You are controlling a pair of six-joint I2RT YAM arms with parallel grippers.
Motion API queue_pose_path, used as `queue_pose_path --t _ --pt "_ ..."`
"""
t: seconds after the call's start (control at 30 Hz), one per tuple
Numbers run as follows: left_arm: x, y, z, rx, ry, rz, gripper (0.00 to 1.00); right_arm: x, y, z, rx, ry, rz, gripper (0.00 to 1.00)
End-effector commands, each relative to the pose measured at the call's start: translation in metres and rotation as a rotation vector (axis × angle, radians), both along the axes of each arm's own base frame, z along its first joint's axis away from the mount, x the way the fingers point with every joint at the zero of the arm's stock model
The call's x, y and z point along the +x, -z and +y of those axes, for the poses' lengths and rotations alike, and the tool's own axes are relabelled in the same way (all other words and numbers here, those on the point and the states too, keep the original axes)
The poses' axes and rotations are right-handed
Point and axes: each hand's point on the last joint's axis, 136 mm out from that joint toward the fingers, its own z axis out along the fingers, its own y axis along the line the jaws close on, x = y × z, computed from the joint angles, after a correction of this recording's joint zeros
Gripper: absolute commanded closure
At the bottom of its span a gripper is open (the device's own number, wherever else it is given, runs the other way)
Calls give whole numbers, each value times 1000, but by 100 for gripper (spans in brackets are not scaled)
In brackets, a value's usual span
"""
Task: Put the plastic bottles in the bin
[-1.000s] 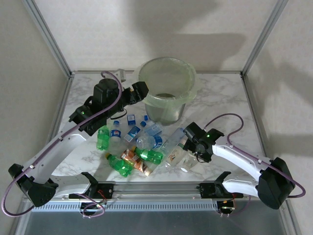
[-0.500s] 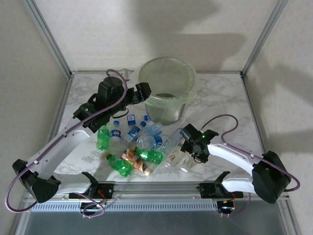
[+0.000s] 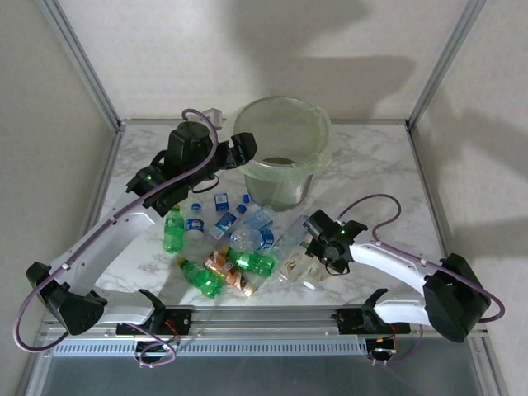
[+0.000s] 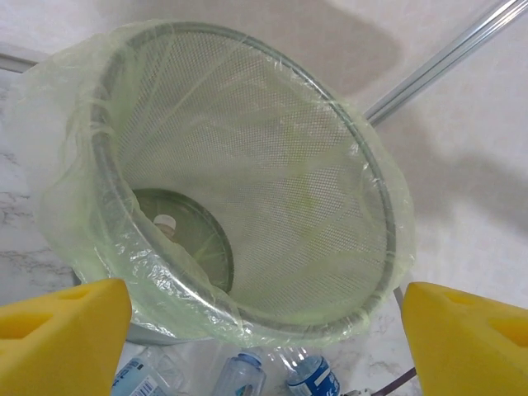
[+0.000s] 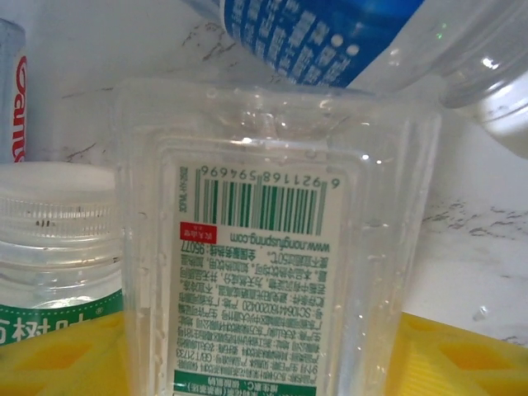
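Observation:
The bin [image 3: 285,124], lined with a pale green bag, stands at the back centre. My left gripper [image 3: 245,148] hangs open at its near left rim [image 4: 363,177] with nothing between the fingers [image 4: 66,322]. One white-capped bottle [image 4: 165,223] lies on the bin's floor. The plastic bottles [image 3: 227,247] lie in a heap in front of the bin: green ones [image 3: 173,231], blue-capped clear ones [image 3: 195,223] and an orange-labelled one [image 3: 224,266]. My right gripper [image 3: 312,252] is at the heap's right end. Its yellow pads [image 5: 462,355] press both sides of a clear bottle [image 5: 264,272] with a white barcode label.
Another white-capped bottle [image 5: 58,223] and a blue-labelled bottle [image 5: 313,33] lie right beside the gripped one. Frame posts [image 3: 82,62] rise at the table's back corners. Bare marble [image 3: 379,165] lies right of the bin.
My right gripper has moved down a little and its jaws have narrowed onto the clear bottle. My left gripper has shifted slightly up and right along the bin's rim.

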Motion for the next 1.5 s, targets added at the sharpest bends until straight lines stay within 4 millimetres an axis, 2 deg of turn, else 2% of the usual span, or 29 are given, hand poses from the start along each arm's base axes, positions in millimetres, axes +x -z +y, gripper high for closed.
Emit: queue_pose_path --t 0.0,0.13,0.27,0.43,0.53,0.7,0.87,1.03,1.13,1.27,1.47 --pt "-1 -14 9 19 -15 -28 15 -7 0 -7 -20 -14 1 33" --pt "-2 -16 17 15 -39 -37 15 -3 -21 -7 -24 -27 -28 38" --pt "1 -21 18 8 -41 -44 15 4 -57 -10 -37 -26 -97 41" --pt "5 -31 25 -10 -67 -62 15 20 -114 -14 -35 -25 -225 43" --pt "7 -36 29 -26 -76 -68 15 28 -151 -26 -63 17 -311 43" --pt "7 -39 37 -33 -90 -70 15 47 -222 -28 -36 46 -478 44" --pt "9 -37 46 -38 -118 -62 15 80 -286 0 12 -30 -625 44" --pt "8 -35 47 -48 -117 -52 15 119 -341 40 42 -103 -744 44" --pt "6 -33 51 -45 -125 -51 15 140 -370 57 37 -122 -814 43" --pt "6 -29 57 -43 -136 -42 15 162 -389 72 15 -135 -866 42" --pt "6 -29 62 -41 -144 -44 15 184 -389 90 45 -144 -903 41"
